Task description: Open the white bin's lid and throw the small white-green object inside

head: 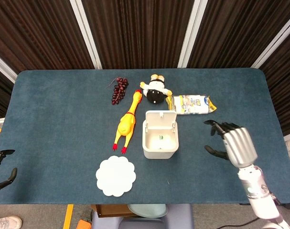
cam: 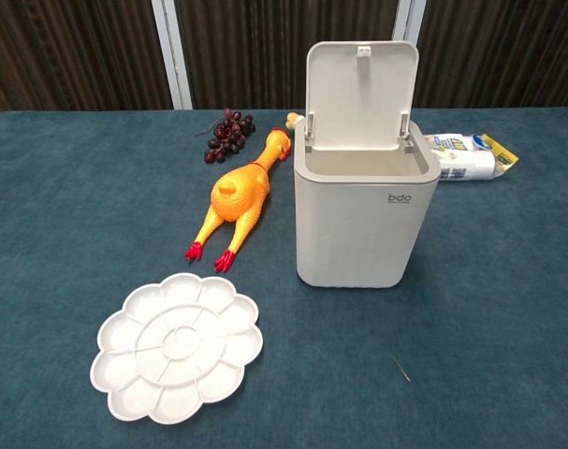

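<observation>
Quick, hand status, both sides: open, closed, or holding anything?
Left hand: only partly in view at the frame edge, fingers apart, nothing held, open.
Right hand: open, fingers spread, holding nothing.

The white bin (cam: 366,220) stands upright on the blue-covered bench (cam: 68,215), its lid (cam: 361,94) swung up and back so the top is open. Just left of it a yellow rubber chicken (cam: 239,198) lies with its red feet toward the camera, a bunch of dark grapes (cam: 227,134) beyond its head. A white flower-shaped palette (cam: 177,347) lies in front, and a printed packet (cam: 469,155) behind the bin's right side.
</observation>
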{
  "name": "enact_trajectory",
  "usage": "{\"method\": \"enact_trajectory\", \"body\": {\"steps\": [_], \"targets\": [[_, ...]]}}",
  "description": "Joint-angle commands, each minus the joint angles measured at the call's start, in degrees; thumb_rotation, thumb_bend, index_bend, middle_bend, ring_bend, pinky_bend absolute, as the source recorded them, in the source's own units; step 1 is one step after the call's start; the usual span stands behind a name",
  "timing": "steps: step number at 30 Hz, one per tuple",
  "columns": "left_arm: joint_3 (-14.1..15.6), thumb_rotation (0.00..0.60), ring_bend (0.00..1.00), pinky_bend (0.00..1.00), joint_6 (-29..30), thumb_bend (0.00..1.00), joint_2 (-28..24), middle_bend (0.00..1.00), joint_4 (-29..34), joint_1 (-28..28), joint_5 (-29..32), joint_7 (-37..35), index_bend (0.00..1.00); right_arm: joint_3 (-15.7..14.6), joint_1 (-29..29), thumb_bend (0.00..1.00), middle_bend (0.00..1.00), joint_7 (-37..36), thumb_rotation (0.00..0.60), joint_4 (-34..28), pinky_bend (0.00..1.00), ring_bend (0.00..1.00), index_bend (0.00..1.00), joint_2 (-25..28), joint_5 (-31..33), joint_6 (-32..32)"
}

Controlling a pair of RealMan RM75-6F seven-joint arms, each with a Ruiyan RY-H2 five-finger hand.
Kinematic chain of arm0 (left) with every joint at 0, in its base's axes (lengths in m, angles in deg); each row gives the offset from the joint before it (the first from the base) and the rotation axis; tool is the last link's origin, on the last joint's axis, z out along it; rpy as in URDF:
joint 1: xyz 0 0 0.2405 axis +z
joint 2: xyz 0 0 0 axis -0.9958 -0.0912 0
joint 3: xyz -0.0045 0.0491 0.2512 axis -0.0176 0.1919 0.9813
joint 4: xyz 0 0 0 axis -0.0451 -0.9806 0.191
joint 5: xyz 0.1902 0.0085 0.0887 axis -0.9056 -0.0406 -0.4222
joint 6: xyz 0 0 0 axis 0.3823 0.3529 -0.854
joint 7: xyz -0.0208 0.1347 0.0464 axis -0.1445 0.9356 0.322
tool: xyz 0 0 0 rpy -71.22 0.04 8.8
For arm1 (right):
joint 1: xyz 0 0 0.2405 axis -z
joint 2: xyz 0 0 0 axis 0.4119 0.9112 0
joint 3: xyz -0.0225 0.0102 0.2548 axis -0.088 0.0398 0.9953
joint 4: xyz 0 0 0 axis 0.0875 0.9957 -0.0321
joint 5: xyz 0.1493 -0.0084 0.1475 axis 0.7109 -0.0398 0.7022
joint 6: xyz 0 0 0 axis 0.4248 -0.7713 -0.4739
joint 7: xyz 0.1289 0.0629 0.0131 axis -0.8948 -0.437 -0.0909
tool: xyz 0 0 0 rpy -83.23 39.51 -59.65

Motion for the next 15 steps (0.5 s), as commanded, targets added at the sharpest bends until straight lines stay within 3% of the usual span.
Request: {"method": "enact_trajectory", "body": {"steps": [1, 5, 8, 11, 15], "targets": [[0.12, 0.6, 0.32, 0.43, -0.02, 0.41, 0.08, 0.3, 0.23, 0.02, -0.09, 0.41, 0.27, -5.06, 8.4, 0.19, 0.53, -8.35, 0.6, 7.58, 0.64, 0.49, 0.36, 1.68, -2.03, -6.35], [-0.17, 0.6, 0.32, 0.43, 0.19, 0.41, 0.27, 0.3, 0.34, -0.1, -0.05, 1.08, 0.27, -5.67, 11.88, 0.19, 0.35, -15.33, 0.6, 13.9, 0.4, 0.27, 0.3, -0.23, 1.54, -6.78], [-0.27, 0.6, 0.32, 0.43, 0.05, 0.41, 0.27, 0.3, 0.35, -0.16, 0.19, 1.14, 0.27, -5.56, 13.37, 0.19, 0.22, -15.26, 0.6, 16.83, 0.24, 0.14, 0.2, -1.79, 3.11, -6.73], [-0.37, 0.6, 0.32, 0.43, 0.14, 0.41, 0.13, 0.3, 0.21, -0.12, 0.27, 0.9, 0.27, -4.73, 13.72, 0.19, 0.11, -11.92, 0.6, 18.07, 0.19, 0.04, 0.1, -3.86, 5.09, -5.23], [-0.55, 0.6, 0.32, 0.43, 0.86, 0.41, 0.27, 0.3, -0.04, 0.07, 0.08, 0.42, 0.27, -4.16, 12.87, 0.19, 0.03, -10.47, 0.6, 18.22, 0.18, 0.0, 0.02, -4.59, 5.28, -2.51]]}}
